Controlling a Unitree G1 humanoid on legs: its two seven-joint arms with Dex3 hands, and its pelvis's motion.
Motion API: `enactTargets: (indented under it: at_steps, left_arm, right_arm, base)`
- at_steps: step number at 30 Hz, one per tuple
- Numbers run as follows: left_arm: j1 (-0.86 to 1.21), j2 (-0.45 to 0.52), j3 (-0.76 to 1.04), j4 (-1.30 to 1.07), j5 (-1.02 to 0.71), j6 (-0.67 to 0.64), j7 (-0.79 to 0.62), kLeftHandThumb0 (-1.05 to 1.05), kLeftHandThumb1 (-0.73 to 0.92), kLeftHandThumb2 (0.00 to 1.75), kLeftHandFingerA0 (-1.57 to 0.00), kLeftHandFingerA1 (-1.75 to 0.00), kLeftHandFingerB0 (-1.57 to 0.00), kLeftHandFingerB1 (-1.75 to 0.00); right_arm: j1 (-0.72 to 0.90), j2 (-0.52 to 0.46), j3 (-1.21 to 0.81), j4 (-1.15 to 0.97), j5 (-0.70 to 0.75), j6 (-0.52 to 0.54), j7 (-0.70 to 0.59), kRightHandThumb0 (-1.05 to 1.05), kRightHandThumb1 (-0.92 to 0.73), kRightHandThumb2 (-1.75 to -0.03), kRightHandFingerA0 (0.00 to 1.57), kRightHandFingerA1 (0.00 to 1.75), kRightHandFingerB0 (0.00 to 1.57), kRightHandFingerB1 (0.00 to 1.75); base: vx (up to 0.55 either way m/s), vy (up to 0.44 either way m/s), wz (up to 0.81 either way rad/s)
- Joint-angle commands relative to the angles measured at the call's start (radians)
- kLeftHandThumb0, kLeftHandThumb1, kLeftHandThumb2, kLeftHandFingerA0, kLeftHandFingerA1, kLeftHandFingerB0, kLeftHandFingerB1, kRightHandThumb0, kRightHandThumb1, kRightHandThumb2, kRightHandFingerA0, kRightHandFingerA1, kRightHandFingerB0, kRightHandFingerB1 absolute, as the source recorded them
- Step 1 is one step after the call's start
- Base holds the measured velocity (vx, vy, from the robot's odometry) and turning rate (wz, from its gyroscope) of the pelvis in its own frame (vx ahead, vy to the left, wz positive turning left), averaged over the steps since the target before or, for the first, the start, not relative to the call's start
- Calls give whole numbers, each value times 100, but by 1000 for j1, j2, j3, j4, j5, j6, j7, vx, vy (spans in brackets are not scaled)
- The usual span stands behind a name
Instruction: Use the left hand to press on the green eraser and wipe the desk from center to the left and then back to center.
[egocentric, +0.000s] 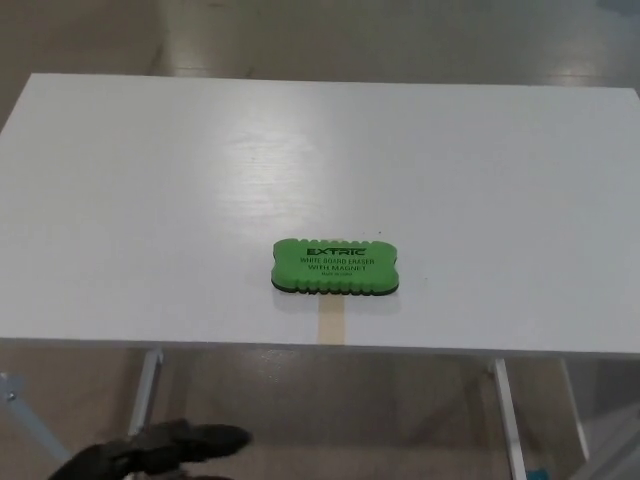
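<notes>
Eraser (335, 267), green, lies flat with its long axis running left to right, printed side up, near the front edge of the white table (150, 200) at its center. Bare tabletop spreads wide on both sides. A tan tape strip (332, 323) sits just before it. The left hand (150, 450) hovers just off the front edge, holding nothing; whether its fingers are spread I cannot tell.

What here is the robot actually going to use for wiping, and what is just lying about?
For the job:
- green eraser
- white desk
- left hand, just in front of the desk's near edge

Just there:
- tan tape strip at the desk's front edge
</notes>
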Motion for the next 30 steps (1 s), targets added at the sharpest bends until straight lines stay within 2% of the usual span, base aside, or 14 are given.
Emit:
enactTargets:
  at_steps: [1,5,11,12,15,23,27,30]
  left_arm:
    - [-19,63,-112,-252,-142,199,-123,-29,63,59,-56,-40,-53,-36]
    - [-77,59,-139,-329,-159,245,-89,-30,64,59,-55,-40,-50,-35]
    - [-262,-14,-178,-353,-104,253,-17,-30,65,59,-55,-40,-50,-35]
    - [-299,-34,-183,-349,-81,252,8,-30,65,60,-55,-40,-50,-35]
    - [-369,-72,-187,-342,-33,252,59,-31,65,60,-56,-39,-50,-35]
    - [-601,-202,-204,-208,101,291,217,-25,73,62,-55,-39,-45,-34]
    - [-701,-254,-222,-98,196,241,284,-24,79,64,-60,-40,-44,-34]
    - [-781,-285,-246,21,288,172,342,-23,82,65,-68,-42,-51,-36]
  right_arm:
    - [-9,-13,10,40,-12,-50,1,-39,-56,-85,54,59,45,51]
    - [-12,-13,11,57,-14,-66,-7,-39,-56,-84,54,59,45,51]
    - [-13,-14,10,79,0,-83,14,-38,-56,-86,54,61,43,51]
    - [-13,-15,11,81,0,-83,14,-32,-67,-61,60,52,51,37]
    - [-16,-15,11,82,-4,-82,7,-33,-68,-61,60,52,50,37]
    - [-19,-13,4,70,13,-76,30,-33,-69,-61,61,55,52,37]
    - [-18,-15,9,65,4,-82,24,-33,-69,-61,60,54,53,37]
    - [-13,-15,7,62,14,-90,42,-33,-69,-61,60,54,55,38]
  base:
    - [0,0,0]
    - [0,0,0]
    - [0,0,0]
    - [0,0,0]
    - [0,0,0]
    - [0,0,0]
    - [0,0,0]
    - [0,0,0]
